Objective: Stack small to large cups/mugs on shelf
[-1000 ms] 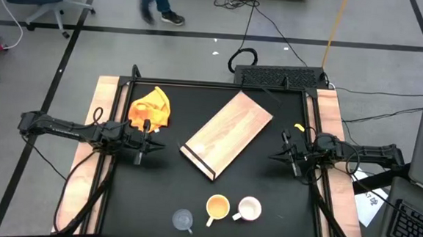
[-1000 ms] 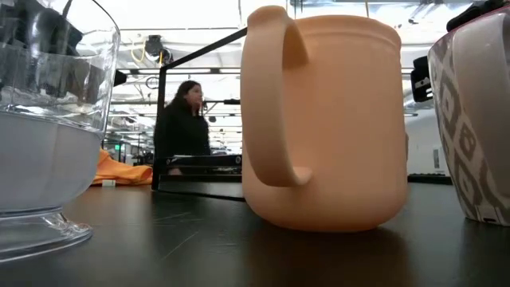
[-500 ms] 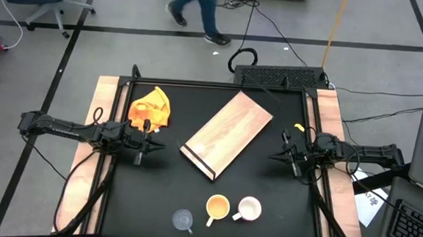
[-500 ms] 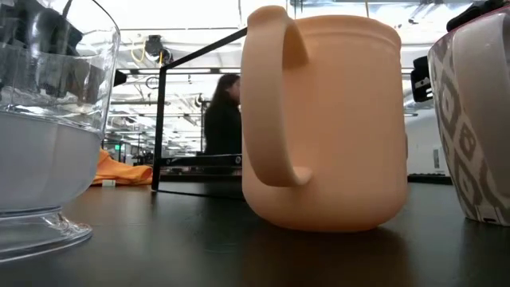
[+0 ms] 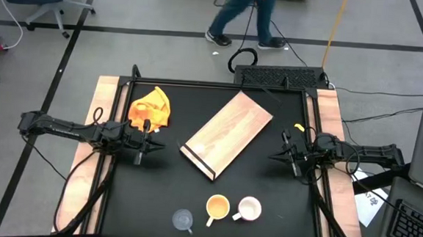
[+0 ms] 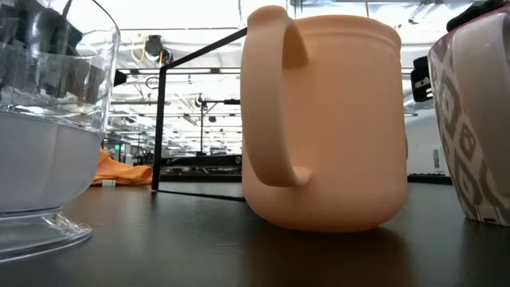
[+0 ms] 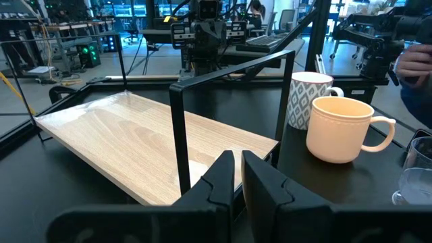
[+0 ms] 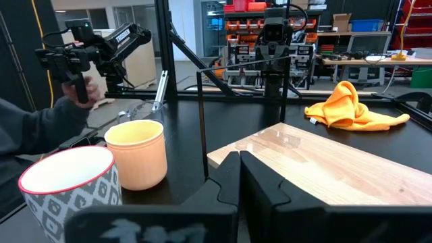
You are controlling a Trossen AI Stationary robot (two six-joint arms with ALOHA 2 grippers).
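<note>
The light wood shelf (image 5: 227,134) lies slantwise on the table's middle, its dark strip at the near end. Three vessels stand in a row near the table's near edge: a clear glass cup (image 5: 183,219), a yellow-orange mug (image 5: 217,207) and a white patterned mug (image 5: 249,208). They also show in the low view: the glass (image 6: 48,119), the orange mug (image 6: 323,119) and the white mug (image 6: 476,119). My left gripper (image 5: 155,146) is shut and empty at the table's left. My right gripper (image 5: 275,156) is shut and empty at the table's right. Both hover beside the shelf.
A yellow cloth (image 5: 150,107) lies at the far left of the table. A thin black frame (image 7: 229,101) stands up from the shelf's near end. A person (image 5: 243,14) walks on the floor beyond the table's far edge.
Neither arm has moved. Only the person beyond the far edge has walked toward the right.
</note>
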